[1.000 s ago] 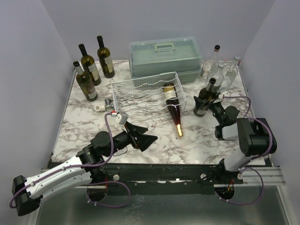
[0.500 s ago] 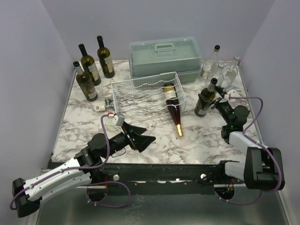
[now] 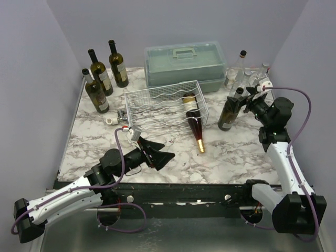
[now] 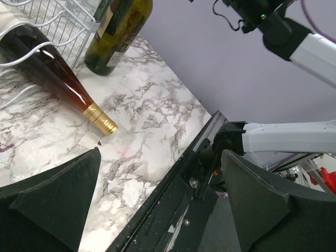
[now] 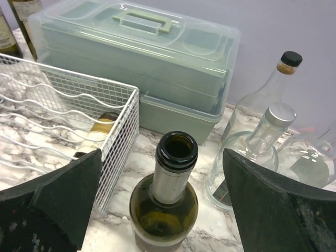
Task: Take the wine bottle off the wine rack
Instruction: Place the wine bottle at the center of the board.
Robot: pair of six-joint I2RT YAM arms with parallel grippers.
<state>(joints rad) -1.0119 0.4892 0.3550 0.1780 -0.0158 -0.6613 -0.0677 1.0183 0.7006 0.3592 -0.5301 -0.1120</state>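
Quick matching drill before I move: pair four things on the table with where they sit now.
1 wine bottle
2 plastic case
3 uncorked green bottle
4 clear bottles

A upright, just right of the wine rack
B back right corner
C lying in the wine rack, neck poking out front
D behind the wine rack

Pairs: 1-C, 2-D, 3-A, 4-B

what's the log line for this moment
left gripper open, well above table | right gripper open, facing green bottle | wine bottle lying in rack

Green bottle (image 5: pixel 167 207) (uncorked), wire rack (image 5: pixel 122 137) left — grey-green case (image 5: pixel 136 50) behind, clear bottles (image 5: pixel 242 167) right.
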